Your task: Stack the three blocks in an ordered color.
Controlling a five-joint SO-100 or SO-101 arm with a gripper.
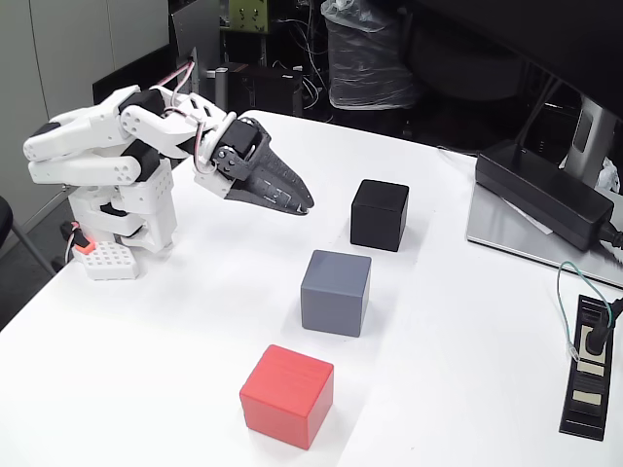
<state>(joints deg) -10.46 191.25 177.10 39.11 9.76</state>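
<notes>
The pincer hangs clenched and empty above the table, folded back near its base. The black cube, grey cube and red cube sit apart in a diagonal row, seemingly laid out for stacking.

Folded arm, closed empty claw

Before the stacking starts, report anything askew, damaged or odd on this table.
Nothing stands out. The black block, grey block and red block sit flat and apart in a rough diagonal line on the white table, none stacked. The gripper hovers shut, holding nothing.
</notes>
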